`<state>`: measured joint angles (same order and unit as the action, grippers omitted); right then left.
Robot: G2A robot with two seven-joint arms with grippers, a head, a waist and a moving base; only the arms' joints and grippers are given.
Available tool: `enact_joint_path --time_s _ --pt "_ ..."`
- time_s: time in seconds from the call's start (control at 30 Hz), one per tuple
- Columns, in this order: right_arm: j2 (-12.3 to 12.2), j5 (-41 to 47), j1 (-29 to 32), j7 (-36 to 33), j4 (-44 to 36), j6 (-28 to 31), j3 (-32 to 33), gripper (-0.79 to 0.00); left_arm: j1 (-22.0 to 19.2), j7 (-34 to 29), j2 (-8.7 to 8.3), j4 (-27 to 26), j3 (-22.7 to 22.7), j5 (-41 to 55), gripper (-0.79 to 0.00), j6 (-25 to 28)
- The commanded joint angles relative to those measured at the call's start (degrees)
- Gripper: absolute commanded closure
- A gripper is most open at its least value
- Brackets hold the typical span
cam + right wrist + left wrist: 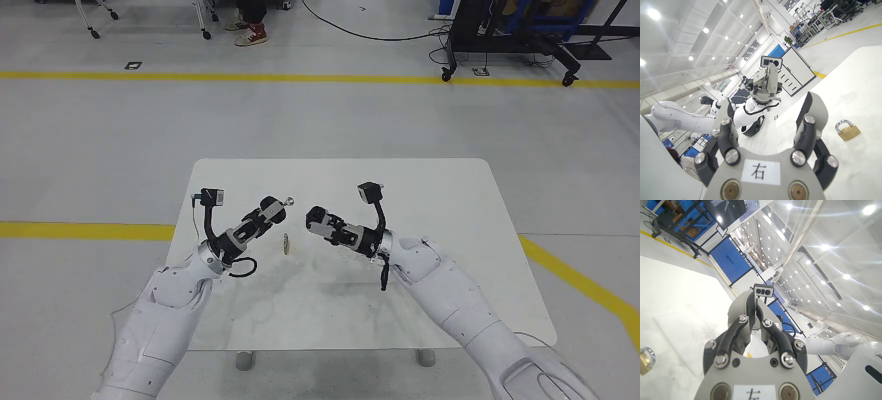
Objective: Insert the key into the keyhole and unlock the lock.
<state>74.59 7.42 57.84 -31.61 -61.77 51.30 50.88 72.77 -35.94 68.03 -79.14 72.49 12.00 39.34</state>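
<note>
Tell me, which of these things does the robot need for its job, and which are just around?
For the job: padlock, key in the left gripper, open right gripper, table.
Just around: drawer cabinet, wheeled rack, blue partitions.

Lock (pixel 286 243) on table (pixel 450 200) between right tool (pixel 312 214) and left tool (pixel 279 206) with key (pixel 289 201).

1. The lock (pixel 849 132) is seen with a body of brass-coloured metal, a dull satin gold; its shackle (pixel 840 125) is polished to a chrome shine.
2. The table (pixel 857 79) top is shown white, matt and smooth, peppered with dark scuffs.
3. On the right gripper (pixel 769 102), matt grey shells are lined with black textured pads (pixel 806 108), rubbery in look; bright metal screws (pixel 797 155) are caught gleaming.
4. At the left gripper (pixel 281 205) tip, the key (pixel 289 201) is picked out as a small silvery glint.
</note>
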Motion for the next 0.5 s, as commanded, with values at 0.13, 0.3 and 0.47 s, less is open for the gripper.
enact_joint_path --time_s 0.13,0.3,0.47 --pt "-1.53 -5.67 -2.68 -11.24 0.37 -3.64 1.11 -0.785 0.99 -3.08 -0.50 -2.99 -0.23 -4.39 0.000 -2.68" --pt "-3.59 2.06 -3.66 -24.87 -0.21 -5.99 4.28 -0.785 -0.58 -11.51 -0.89 -2.91 -1.93 -3.84 0.000 -4.95" --pt "-4.97 7.22 -3.13 -30.97 -2.30 -9.60 6.09 -0.696 -1.83 -16.62 -0.98 -2.15 -3.86 -2.15 0.000 -4.77"
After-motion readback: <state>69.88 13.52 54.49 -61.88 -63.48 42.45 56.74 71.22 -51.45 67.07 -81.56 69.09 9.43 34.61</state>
